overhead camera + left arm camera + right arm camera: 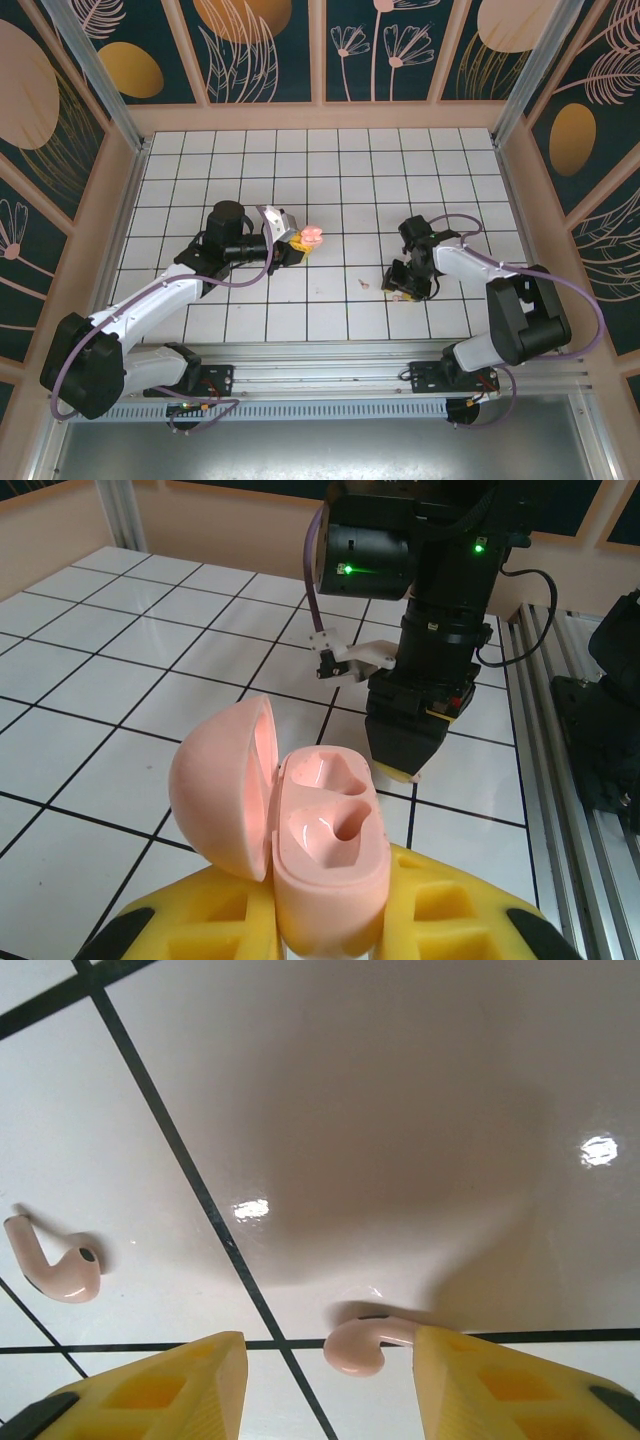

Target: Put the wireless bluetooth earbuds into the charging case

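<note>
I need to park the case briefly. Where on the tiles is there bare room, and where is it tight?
Free: the far rows of the tiled floor beyond both grippers, and the near middle tiles. Crowded: between the charging case in the left gripper and the open right gripper, where one earbud lies bare and a second earbud sits between its fingers.

Two earbuds (62,1272), one charging case (325,840), and two robot arms (160,295).
</note>
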`<state>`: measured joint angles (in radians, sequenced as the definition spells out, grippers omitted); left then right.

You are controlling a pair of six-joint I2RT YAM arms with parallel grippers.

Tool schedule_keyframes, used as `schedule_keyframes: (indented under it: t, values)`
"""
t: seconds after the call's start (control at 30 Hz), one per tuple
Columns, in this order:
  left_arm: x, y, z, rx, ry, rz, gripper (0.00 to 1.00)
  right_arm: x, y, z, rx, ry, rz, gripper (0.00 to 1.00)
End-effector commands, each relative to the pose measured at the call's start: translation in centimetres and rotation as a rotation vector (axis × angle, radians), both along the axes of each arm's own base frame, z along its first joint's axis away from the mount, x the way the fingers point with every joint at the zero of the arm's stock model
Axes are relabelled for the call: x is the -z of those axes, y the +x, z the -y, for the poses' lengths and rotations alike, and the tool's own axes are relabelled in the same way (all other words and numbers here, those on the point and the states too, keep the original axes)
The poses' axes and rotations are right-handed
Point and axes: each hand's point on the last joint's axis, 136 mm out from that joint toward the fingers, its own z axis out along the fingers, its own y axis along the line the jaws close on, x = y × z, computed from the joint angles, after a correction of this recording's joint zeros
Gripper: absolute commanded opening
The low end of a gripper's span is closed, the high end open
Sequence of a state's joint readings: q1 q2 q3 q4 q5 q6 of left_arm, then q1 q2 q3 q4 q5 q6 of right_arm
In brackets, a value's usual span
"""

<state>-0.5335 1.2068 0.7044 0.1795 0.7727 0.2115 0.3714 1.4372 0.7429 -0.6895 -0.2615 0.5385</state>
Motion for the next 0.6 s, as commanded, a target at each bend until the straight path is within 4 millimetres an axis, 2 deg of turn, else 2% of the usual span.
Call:
schedule_keyframes:
  t: [0.0, 0.3, 0.57]
  values:
    - [-0.1, -0.4, 0.0, 0.004, -0.006, 0.002, 0.2, -0.4, -0.3, 0.4, 0.007, -0.029, -0.006, 0.5]
    - [-0.1, -0.5, -0.1, 0.002, -0.005, 0.002, 0.2, -0.2, 0.2, 0.2, -0.015, -0.03, -0.004, 0.52]
    - [-0.1, -0.3, 0.0, -0.002, -0.003, 0.003, 0.2, -1.4, 1.7, -0.3, -0.026, -0.02, 0.042, 0.51]
